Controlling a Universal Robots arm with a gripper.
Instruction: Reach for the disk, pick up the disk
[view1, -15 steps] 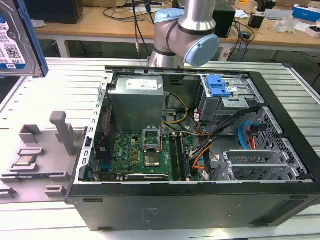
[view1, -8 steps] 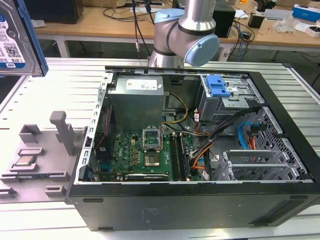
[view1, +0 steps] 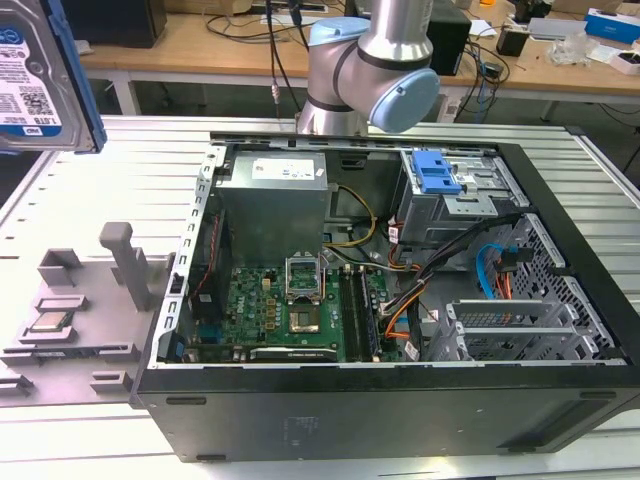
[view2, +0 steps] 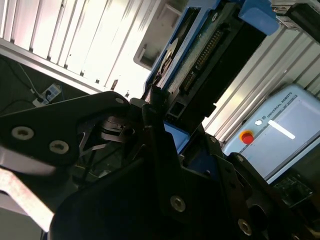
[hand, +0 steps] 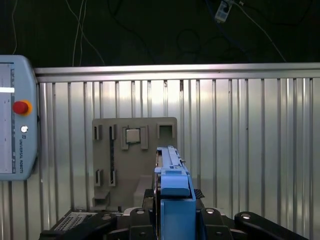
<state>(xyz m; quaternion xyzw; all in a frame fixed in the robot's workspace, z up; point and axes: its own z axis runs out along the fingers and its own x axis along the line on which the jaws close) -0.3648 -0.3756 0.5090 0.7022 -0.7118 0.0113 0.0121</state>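
Silver ribbed table (view1: 110, 190) is carrying an open black case (view1: 400, 420), and the arm (view1: 372, 70) is standing at the case's far side. Just beside the case, at the exterior view's left, a grey fixture (view1: 118, 260) is lying on the table. The disk (view1: 35, 80) is hanging high at the exterior view's left, clear of the table. The gripper (view2: 175, 137) is clamping the disk, its fingers (view2: 155, 120) closed against it. A chip (view1: 48, 322) is sitting in the fixture.

Open air between the disk (view1: 40, 75) and the gray fixture (view1: 62, 285) beneath, computer case (view1: 350, 410) wall alongside.
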